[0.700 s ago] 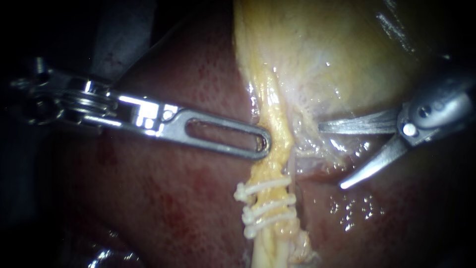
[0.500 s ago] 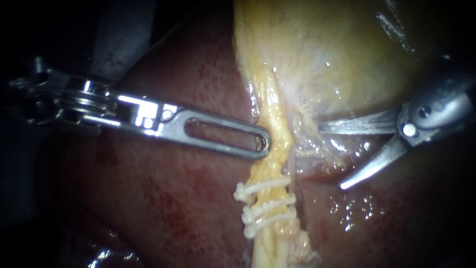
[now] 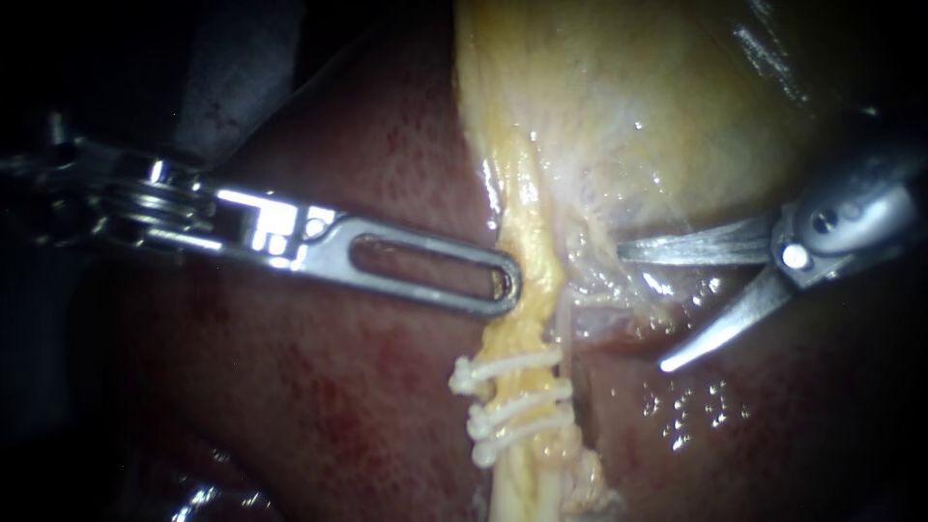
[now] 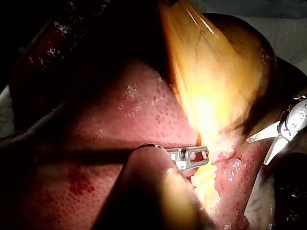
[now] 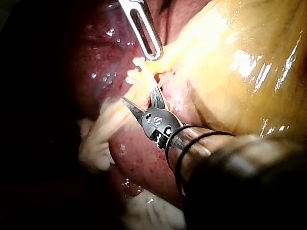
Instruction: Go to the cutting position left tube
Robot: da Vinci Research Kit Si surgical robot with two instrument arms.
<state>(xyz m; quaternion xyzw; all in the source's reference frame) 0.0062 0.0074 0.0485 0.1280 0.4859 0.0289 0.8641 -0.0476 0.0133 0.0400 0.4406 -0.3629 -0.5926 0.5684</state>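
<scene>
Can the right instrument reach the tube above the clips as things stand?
Probably yes: the right instrument, jaws open, faces the tube just above the clips; only loose pale tissue lies between.

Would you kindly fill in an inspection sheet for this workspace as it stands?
Surface: liver, wet, with gallbladder above it.
Job's things: yellow tube carrying three white clips.
Clutter: nothing seen.
Instruments: left instrument tip against the yellow tube, above the white clips; right instrument blades open, beside the tube, not around it.
Cables: nothing seen.
Surroundings: dark beyond the tissue.
</scene>
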